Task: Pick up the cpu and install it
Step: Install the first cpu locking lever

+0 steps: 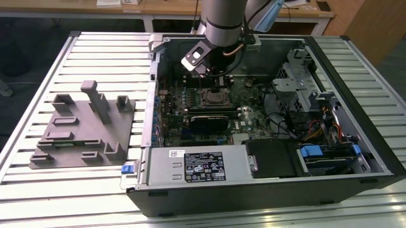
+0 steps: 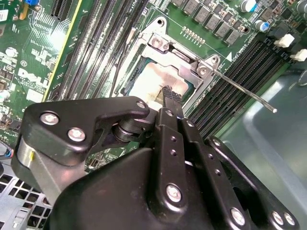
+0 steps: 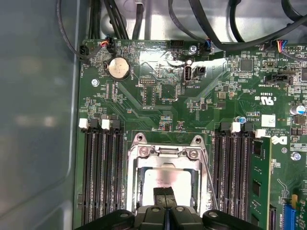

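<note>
To the exterior view's left of the socket frame (image 1: 214,97), a grey plastic fixture (image 1: 79,128) is seen lying on the slatted table (image 1: 38,71), outside the open computer case (image 1: 266,190). Within the socket frame the cpu (image 3: 165,178) is found lying flat, its pale metal face upward. Directly above the frame the gripper (image 3: 164,195) is poised, its jaws pressed together with nothing between them. Whether the tips touch the cpu cannot be told.
</note>
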`<state>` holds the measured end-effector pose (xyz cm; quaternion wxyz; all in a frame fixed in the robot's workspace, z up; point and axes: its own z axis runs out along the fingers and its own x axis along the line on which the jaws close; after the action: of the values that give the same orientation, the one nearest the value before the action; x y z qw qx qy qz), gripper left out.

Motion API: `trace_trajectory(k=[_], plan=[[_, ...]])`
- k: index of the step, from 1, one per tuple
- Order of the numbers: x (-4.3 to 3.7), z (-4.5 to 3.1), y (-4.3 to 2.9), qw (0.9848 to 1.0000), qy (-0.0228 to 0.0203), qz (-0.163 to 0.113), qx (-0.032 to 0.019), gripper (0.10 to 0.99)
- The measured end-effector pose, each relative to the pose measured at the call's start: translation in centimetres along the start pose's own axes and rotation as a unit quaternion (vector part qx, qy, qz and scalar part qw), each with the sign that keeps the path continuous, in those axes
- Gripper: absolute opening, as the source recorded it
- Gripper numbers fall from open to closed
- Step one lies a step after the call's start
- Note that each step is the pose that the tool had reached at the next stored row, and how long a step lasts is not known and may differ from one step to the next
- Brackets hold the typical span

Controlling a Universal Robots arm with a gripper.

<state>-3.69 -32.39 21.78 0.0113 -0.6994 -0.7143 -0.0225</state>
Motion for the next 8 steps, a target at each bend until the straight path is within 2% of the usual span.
trace_trajectory(k=[8], plan=[[0.01, -0.19, 0.0, 1.0, 0.0001, 0.0, 0.0, 0.106]])
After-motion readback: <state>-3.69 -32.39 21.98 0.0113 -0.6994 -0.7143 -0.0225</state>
